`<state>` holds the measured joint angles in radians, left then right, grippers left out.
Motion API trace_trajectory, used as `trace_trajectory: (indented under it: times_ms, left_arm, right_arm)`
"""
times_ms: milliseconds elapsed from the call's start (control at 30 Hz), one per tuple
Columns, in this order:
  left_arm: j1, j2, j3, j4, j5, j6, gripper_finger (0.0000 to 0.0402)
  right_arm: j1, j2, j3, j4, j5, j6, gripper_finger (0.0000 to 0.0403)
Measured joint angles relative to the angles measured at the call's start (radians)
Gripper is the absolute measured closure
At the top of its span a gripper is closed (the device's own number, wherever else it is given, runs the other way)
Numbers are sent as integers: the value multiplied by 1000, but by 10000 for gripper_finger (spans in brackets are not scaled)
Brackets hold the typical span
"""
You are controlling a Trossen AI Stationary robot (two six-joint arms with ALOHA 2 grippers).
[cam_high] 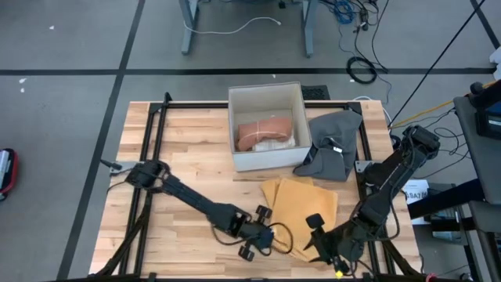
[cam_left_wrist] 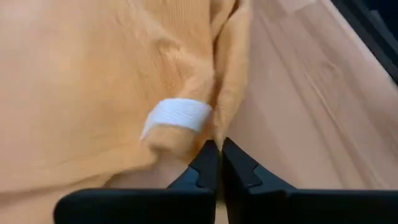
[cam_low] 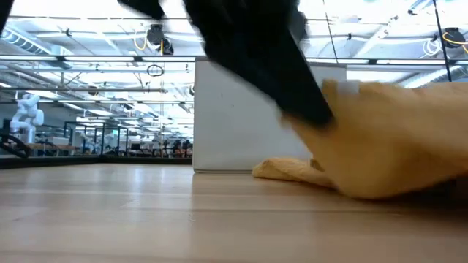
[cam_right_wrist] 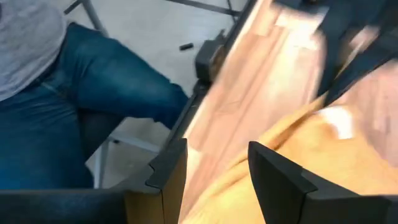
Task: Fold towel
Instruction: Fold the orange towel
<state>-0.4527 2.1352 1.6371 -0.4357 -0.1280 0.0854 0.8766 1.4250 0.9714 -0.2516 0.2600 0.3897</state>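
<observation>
An orange-yellow towel [cam_high: 301,205] lies on the wooden table in front of a white box [cam_high: 266,125]. Its far part [cam_low: 287,169] rests on the wood, while its near part [cam_low: 398,139] is raised. At the towel's near left corner, my left gripper [cam_left_wrist: 219,163] is shut on the towel beside a white tag [cam_left_wrist: 178,116]. My right gripper [cam_right_wrist: 214,168] is open at the towel's near right corner [cam_high: 325,243]. The towel's edge [cam_right_wrist: 292,155] shows just beyond its fingers, and I cannot tell whether they touch it. My left gripper pinches the towel's edge [cam_left_wrist: 219,132] between its two fingers, right beside the white tag at the near left corner. The fingers come slanting down from the table's left. That corner is lifted off the wood, and the rest trails down to the table.
The white box holds a folded pinkish cloth [cam_high: 264,131]. A grey cloth [cam_high: 333,145] lies to the box's right. A black frame [cam_high: 156,149] runs along the table's edges. A person in blue jeans [cam_right_wrist: 68,118] sits just beyond the table's edge.
</observation>
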Motion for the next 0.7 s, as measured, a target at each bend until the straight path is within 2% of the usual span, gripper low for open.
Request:
trace_trajectory:
  times_ms: [200, 367, 500, 700]
  left_arm:
    - [-55, -184, 0, -75, -247, 57, 399]
    - [-79, -320, 0, -81, -425, 120, 400]
    - [-80, -412, 0, -58, -534, 175, 400]
    - [-85, -505, 0, 20, -703, 316, 400]
  right_arm:
    - [42, 33, 0, 30, 83, 6, 245]
    - [39, 81, -1, 117, 116, -85, 245]
    - [33, 109, -1, 185, 180, -157, 245]
    - [33, 121, -1, 257, 186, -241, 245]
